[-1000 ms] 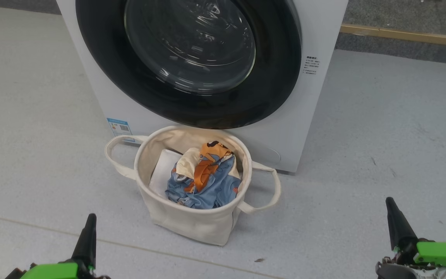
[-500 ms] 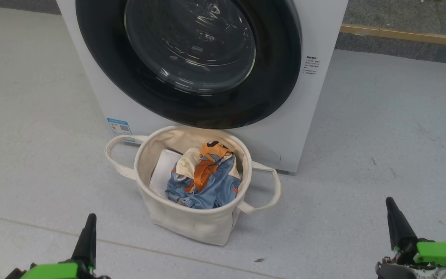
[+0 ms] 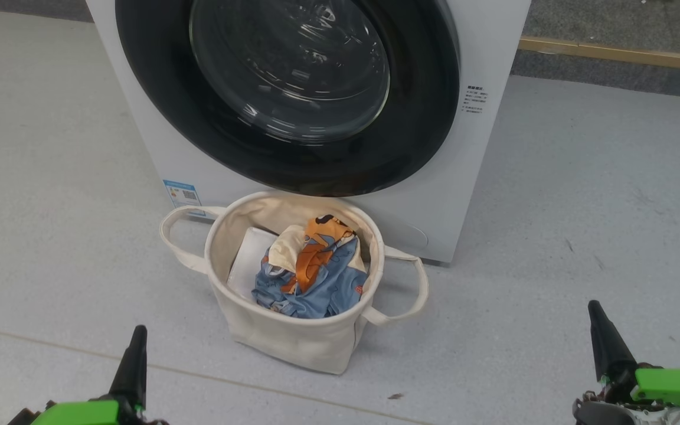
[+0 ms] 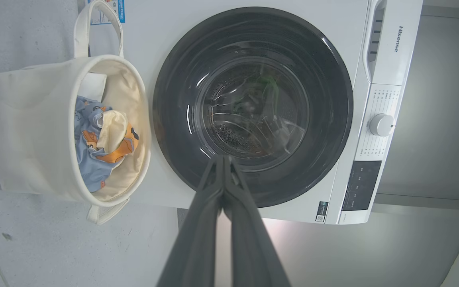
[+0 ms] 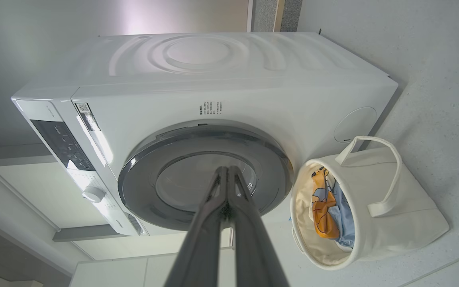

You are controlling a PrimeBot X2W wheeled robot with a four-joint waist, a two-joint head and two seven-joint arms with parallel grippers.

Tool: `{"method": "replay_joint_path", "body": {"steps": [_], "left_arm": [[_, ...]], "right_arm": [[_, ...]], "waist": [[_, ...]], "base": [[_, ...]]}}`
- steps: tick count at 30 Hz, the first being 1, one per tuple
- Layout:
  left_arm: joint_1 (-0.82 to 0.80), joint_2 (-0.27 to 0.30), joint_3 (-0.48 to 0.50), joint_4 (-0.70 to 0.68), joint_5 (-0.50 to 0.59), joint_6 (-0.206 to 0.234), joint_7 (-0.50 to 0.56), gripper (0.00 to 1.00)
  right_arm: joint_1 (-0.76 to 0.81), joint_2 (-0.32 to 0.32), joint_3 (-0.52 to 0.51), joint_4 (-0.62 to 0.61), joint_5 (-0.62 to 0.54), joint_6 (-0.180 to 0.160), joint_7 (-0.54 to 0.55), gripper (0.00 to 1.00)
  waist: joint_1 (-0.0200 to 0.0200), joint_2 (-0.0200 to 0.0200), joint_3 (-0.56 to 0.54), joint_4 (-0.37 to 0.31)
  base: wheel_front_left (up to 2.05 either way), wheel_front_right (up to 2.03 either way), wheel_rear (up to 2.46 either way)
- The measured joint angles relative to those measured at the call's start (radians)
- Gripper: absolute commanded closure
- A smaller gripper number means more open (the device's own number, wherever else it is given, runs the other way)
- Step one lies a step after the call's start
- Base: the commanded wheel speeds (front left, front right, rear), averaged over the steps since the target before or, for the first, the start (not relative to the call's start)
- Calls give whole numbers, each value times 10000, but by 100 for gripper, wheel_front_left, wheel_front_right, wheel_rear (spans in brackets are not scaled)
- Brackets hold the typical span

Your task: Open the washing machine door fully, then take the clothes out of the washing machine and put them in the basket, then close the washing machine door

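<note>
We judge the job done, so the step in hand is a check & hold. The washing machine door sits shut against the washing machine, w/ no gap visible in either wrist view. The clothes lie inside the basket, next to a white sheet. The basket stands on the floor, just in front of the machine. Left fingers & right fingers are pressed together, empty, well apart from the basket. Best we keep both arms low & back and don't nudge the basket or door. Vs the earlier frames: no change, nothing has moved, camera incl.
</note>
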Motion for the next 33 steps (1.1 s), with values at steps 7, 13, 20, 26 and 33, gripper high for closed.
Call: {"method": "replay_joint_path", "body": {"steps": [7,13,20,26,33], "left_arm": [[0,0,0,0,0,0,0,100],[0,0,0,0,0,0,0,100],[0,0,0,0,0,0,0,100],[0,0,0,0,0,0,0,100],[0,0,0,0,0,0,0,100]], "right_arm": [[0,0,0,0,0,0,0,100],[0,0,0,0,0,0,0,100],[0,0,0,0,2,0,0,100],[0,0,0,0,0,0,0,100],[0,0,0,0,0,0,0,100]], "waist": [[0,0,0,0],[0,0,0,0],[0,0,0,0],[0,0,0,0],[0,0,0,0]], "base": [[0,0,0],[0,0,0],[0,0,0],[0,0,0],[0,0,0]]}}
